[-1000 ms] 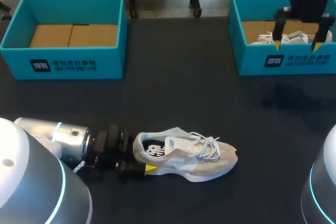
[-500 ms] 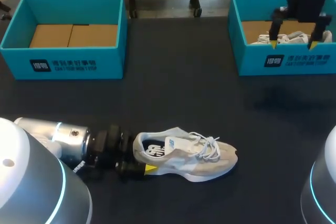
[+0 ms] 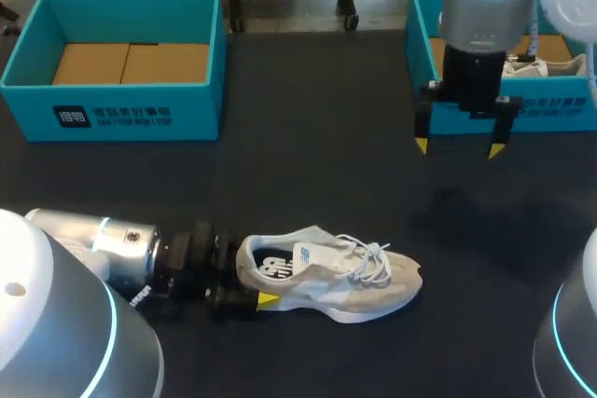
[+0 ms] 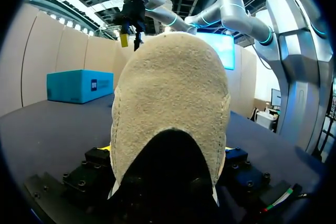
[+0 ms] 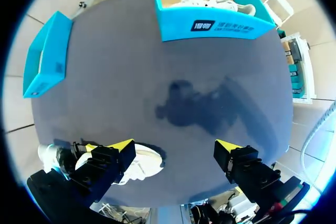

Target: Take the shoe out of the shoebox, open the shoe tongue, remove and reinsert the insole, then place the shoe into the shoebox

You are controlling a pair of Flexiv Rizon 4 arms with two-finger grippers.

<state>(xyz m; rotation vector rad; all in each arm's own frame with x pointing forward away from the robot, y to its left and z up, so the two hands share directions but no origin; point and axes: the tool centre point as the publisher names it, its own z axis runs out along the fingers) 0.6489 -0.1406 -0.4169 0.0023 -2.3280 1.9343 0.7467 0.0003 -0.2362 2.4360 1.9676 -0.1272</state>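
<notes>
- Spanning the head view, the dark table (image 3: 308, 174) carried everything. A broad bare stretch lay between the two boxes and the shoe, and the right wrist view showed that same bare stretch below its own fingers.
- The left shoebox (image 3: 121, 114) stood open at the far left edge with its brown cardboard floor showing, well apart from both grippers.
- The right shoebox (image 3: 550, 111) stood at the far right edge with a second shoe (image 3: 550, 64) inside. In the head view the right arm (image 3: 485, 6) hid part of its front wall; the right wrist view showed that wall whole.
- The shoe (image 3: 326, 277) stood on its sole in the near half of the table, toe toward the right, laces loose.
- The right gripper (image 3: 458, 148) hung above the table just in front of the right shoebox, fingers spread wide with nothing between them.
- The left gripper (image 3: 250, 277) lay low at the shoe's heel, clamped on it. The head view showed only one yellow tip (image 3: 268, 300) against the heel's side. The left wrist view showed the heel filling the gap, with a finger on each side.
</notes>
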